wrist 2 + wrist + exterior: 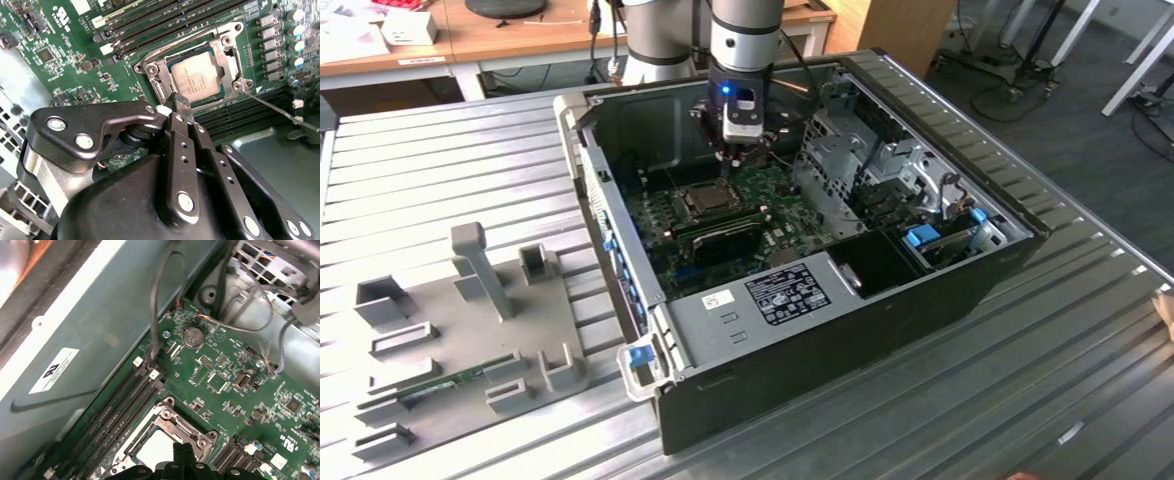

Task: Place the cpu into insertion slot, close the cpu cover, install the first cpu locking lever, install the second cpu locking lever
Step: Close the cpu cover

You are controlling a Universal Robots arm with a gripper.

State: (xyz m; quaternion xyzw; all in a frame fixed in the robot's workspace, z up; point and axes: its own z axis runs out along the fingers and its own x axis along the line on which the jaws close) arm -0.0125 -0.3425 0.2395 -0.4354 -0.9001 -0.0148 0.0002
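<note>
While the arm (744, 40) stands almost vertical, reaching from the upper edge of the exterior view down into the open computer case (854, 330), its wrist points straight at the green circuit board (65, 55) and the jaws hang low over it, just beside the insertion slot (708, 201). In the second wrist view the jaws are pressed together with nothing between them, and the fingertips (180, 101) line up with the near edge of the socket frame; whether they touch it I cannot tell. The cpu (196, 80) lies flat inside the slot, its pale metal top facing up, and it also shows in the first wrist view (152, 450) just past the black finger links. The cpu cover (233, 60) lies as a silver frame around the chip, level with the board. A thin silver locking lever (280, 114) sticks out at a slant from one corner of that frame, away from the socket. Long black memory slots (165, 20) run along the socket's far side. The case rests on a ribbed metal desk (454, 180).
</note>
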